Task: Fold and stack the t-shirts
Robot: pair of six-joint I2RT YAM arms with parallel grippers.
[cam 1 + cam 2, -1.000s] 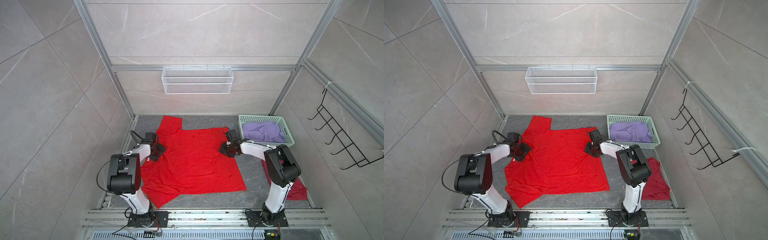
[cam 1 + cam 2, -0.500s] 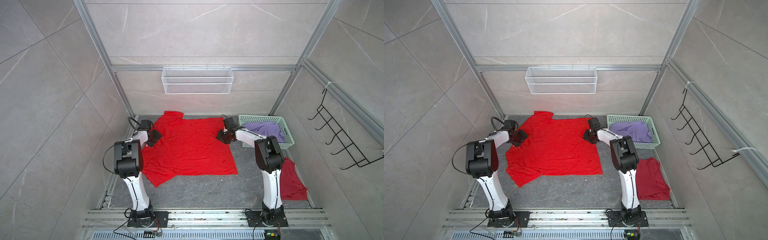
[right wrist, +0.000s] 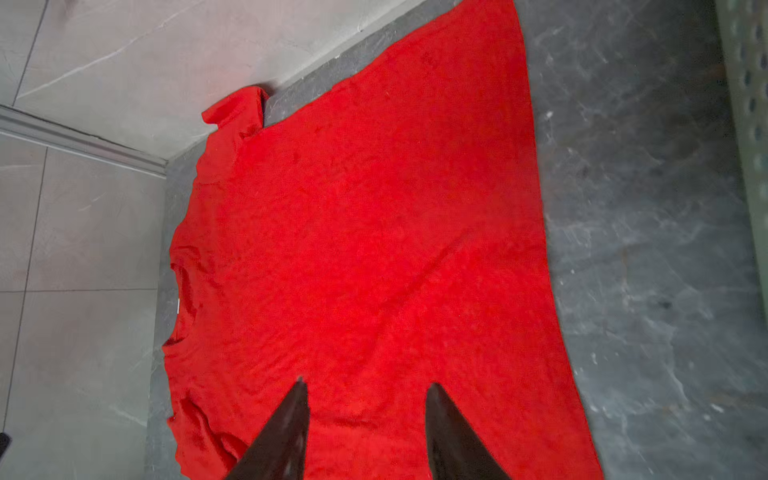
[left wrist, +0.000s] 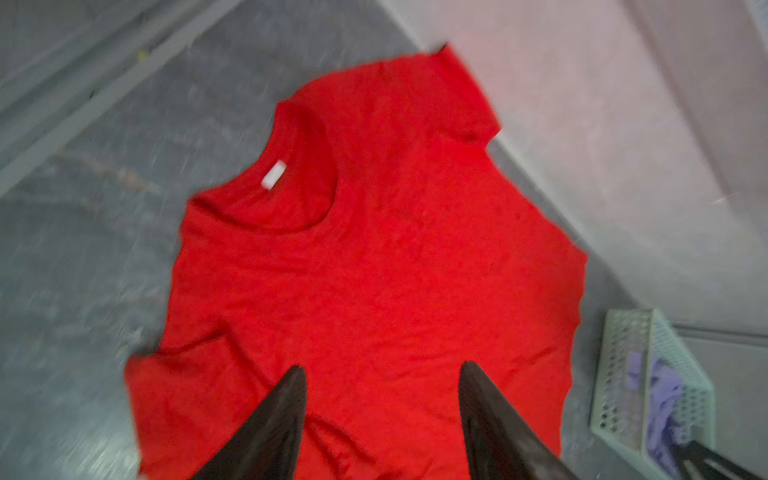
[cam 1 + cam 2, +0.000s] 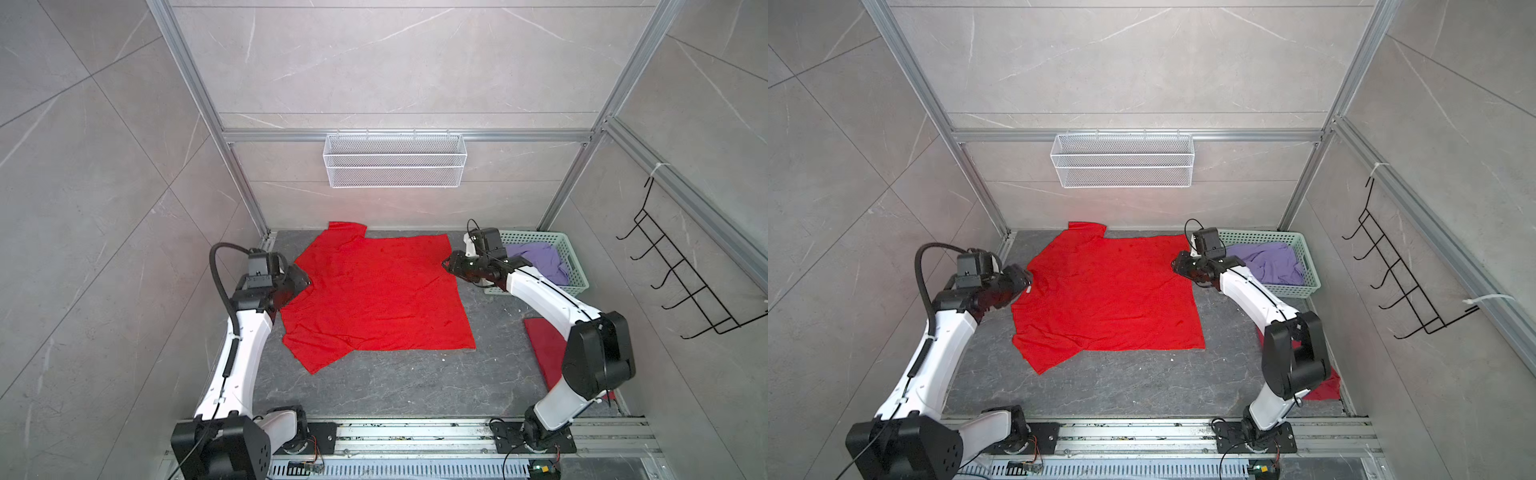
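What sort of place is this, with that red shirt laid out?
Probably a robot test booth for laundry folding: two white-and-black robot arms mounted on a metal rail, an aluminium-framed tiled enclosure, and a bright red cloth t-shirt spread out between them.

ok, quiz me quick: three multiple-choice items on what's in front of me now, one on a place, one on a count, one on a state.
1. Where is the lavender shirt?
A. In the basket
B. On a hanger
C. In a drawer

2. How many shirts show in both top views?
A. One
B. Two
C. Three

3. How does the bright red shirt lie?
A. Folded in a square
B. Spread out, unfolded
C. Rolled into a ball

Answers:
1 A: it is bunched inside the basket at the far right.
2 C: the bright red one, the lavender one and a dark red shirt at the near right.
3 B: its body and both sleeves lie open on the table.
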